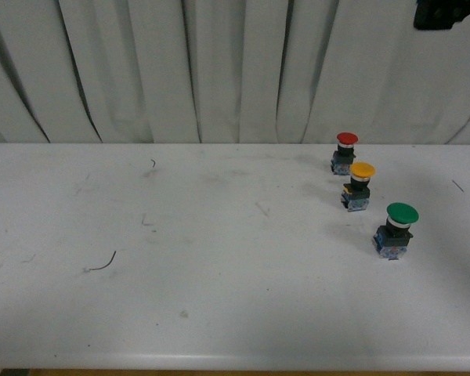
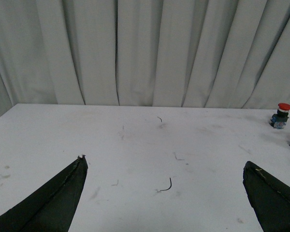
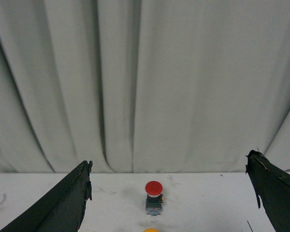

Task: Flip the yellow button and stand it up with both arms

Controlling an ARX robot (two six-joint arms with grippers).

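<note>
The yellow button stood cap-up on the bench, between the red button and the green button. Both tools were spread wide and empty: left tool, right tool. The right tool probably needed to descend squarely over the middle cap, avoiding its neighbours.

The front view looks down across the table toward the curtain. Both wrist views face the same curtain, sharing the red button.
</note>
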